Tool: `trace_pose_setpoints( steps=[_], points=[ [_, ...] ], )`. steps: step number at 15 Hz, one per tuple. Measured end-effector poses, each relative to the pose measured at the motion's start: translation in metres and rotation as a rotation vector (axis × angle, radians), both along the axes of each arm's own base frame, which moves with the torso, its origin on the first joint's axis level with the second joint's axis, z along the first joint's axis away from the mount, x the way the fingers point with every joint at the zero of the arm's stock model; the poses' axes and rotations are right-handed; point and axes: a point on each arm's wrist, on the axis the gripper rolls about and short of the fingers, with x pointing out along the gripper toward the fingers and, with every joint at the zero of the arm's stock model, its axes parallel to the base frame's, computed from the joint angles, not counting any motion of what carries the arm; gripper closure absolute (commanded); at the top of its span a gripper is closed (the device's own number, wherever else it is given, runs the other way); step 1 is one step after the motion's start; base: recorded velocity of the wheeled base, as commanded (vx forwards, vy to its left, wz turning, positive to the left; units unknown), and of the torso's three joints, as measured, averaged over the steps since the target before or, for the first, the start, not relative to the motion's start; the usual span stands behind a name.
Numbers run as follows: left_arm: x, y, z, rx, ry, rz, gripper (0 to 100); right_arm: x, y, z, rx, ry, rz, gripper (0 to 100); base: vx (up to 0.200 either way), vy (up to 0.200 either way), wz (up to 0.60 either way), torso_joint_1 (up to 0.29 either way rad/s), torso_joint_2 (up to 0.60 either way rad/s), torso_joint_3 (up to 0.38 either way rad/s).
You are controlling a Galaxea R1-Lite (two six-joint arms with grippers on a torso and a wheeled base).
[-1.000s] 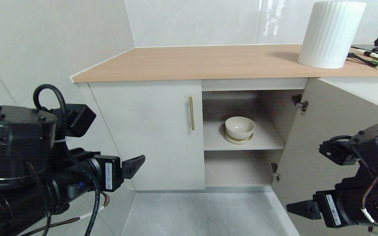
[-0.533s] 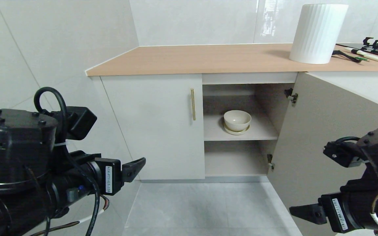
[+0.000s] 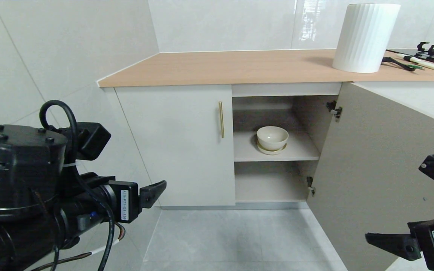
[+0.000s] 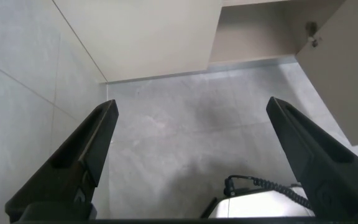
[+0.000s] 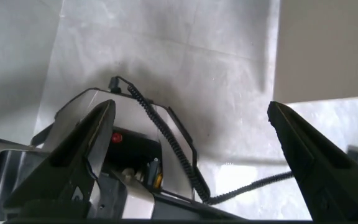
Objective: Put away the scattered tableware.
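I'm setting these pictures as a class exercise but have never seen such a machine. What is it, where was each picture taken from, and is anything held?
It is a two-armed robot facing a kitchen cupboard. The wide picture comes from a camera on its head; the black shapes at the sides are its arms. The other two come from cameras on the wrists, each looking down at the floor between two black fingers. Those are the left end effector and the right end effector; both are open and hold nothing. The cupboard's right door stands open. On the upper shelf a bowl sits on a plate. On the worktop stands a white ribbed container, with utensils beside it.
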Motion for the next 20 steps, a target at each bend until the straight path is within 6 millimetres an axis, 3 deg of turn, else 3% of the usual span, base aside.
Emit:
trace_pose_setpoints(
  steps=[16,20],
  points=[
    [0.000,0.000,-0.001,0.005,0.003,0.000,0,-0.021,-0.017,0.006,-0.161,0.092,-0.040,0,0.000,-0.188,0.00,0.002,0.00,0.003],
    [0.000,0.000,-0.002,0.007,0.006,-0.002,0,-0.018,-0.027,0.012,-0.180,0.103,-0.126,0,0.000,0.000,0.00,0.000,0.00,0.000]
  ],
)
